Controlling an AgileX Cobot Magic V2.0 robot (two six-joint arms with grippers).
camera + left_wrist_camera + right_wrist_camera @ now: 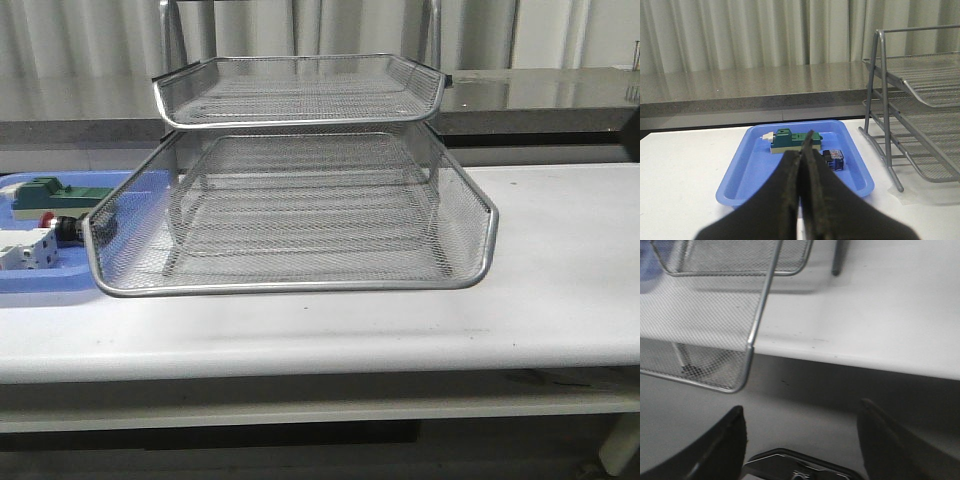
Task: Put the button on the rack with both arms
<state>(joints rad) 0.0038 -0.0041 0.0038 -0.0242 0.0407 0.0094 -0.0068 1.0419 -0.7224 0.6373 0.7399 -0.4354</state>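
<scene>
The button [60, 226] lies on its side in the blue tray [40, 285] left of the rack [300, 215], red head to the left, partly behind the rack's mesh. In the left wrist view only its black and blue body [834, 159] shows beside my fingers. My left gripper [802, 145] is shut with nothing in it, hovering short of the blue tray [745, 172]. The rack [920, 110] stands beyond the tray's side. My right gripper [801, 410] is open and empty, raised by the table's front edge, beside the rack's lowest mesh tray [705, 315]. Only a dark bit of my right arm appears at the right edge of the front view.
A green block [55, 190] [790, 140] and white blocks [25, 250] share the blue tray with the button. A grey counter [540, 95] and curtains run behind the table. The white table top [560, 260] stretches to the right of the rack.
</scene>
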